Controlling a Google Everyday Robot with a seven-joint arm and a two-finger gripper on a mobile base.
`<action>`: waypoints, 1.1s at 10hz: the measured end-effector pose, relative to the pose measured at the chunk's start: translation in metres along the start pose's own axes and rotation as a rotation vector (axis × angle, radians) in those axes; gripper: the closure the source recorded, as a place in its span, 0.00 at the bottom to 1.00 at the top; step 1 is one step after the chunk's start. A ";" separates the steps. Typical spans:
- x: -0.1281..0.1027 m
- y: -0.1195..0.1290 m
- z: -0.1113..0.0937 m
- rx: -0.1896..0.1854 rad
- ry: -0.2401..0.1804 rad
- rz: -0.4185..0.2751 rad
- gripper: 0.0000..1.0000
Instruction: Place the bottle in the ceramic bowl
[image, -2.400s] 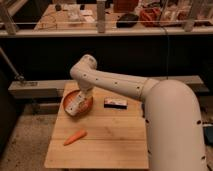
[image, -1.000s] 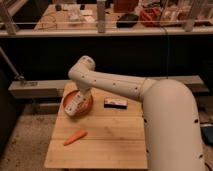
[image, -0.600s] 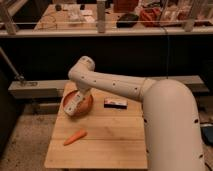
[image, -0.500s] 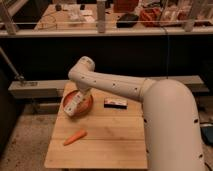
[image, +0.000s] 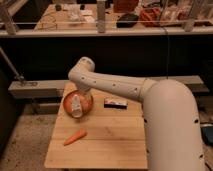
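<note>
The orange-brown ceramic bowl (image: 65, 103) stands at the back left of the wooden table (image: 115, 142). A small whitish shape stands inside it, and it looks like the bottle (image: 76, 107). My white arm reaches in from the right and bends down over the bowl. The gripper (image: 78, 98) hangs above the bowl, tilted a little. I cannot tell whether it still holds the bottle.
An orange carrot (image: 75, 136) lies on the table in front of the bowl. A flat dark box with a white label (image: 115, 103) lies to the right of the bowl. A grey ledge (image: 35, 89) and a dark wall run behind the table.
The arm's bent joint is still in about the same place over the bowl. The bowl, carrot and box have not moved.
</note>
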 end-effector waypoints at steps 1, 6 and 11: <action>-0.001 -0.001 0.000 0.000 0.007 -0.010 0.55; -0.002 -0.002 0.000 -0.001 0.010 -0.016 0.73; -0.002 -0.002 0.000 0.000 0.010 -0.016 0.73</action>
